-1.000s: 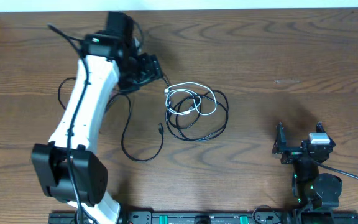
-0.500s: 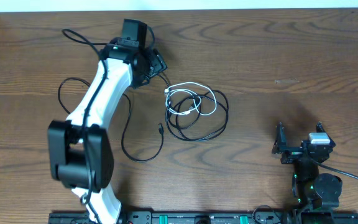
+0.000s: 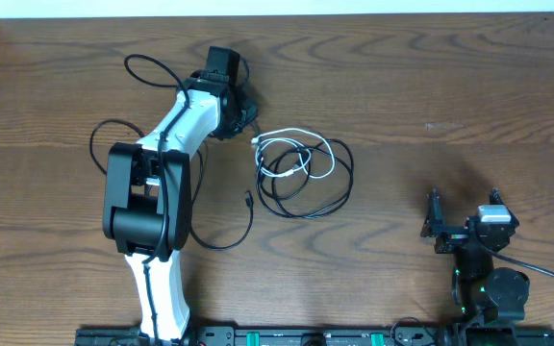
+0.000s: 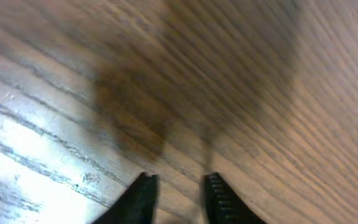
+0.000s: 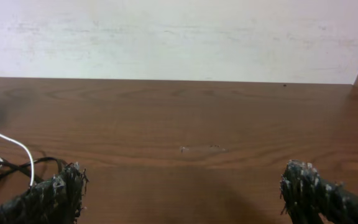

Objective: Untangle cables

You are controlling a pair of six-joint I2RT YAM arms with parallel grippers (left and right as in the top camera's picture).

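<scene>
**Left arm swings in on the knot, claw closing**

We see the left arm (image 3: pixel 176 135) stretched far across the table (image 3: pixel 402 77). In the last second it has come down towards the table, and its wrist is now just beside the tangle's left edge. Over the same move the left gripper (image 4: pixel 179 196) has drawn its jaws in from wide to a narrow gap. Through the blurred wrist camera we make out only wood grain beyond the tips, and no cord shows between them.

The knot (image 3: pixel 291 165) lies where it was at mid-table, with the white cord (image 3: pixel 260 141) looped through coils of black. Another black cord trails off to the left, its plug (image 3: pixel 248 199) lying just left of the coils. We judge the untangling not yet begun. This looks like the approach to a first pinch, probably at the white end nearest the claw.

The arm is stretched out, its elbow well away from the base and its forearm angled towards the knot. The right gripper (image 5: pixel 185 180) sits parked at the near right with its jaws wide apart and empty, well clear of the cords.
</scene>
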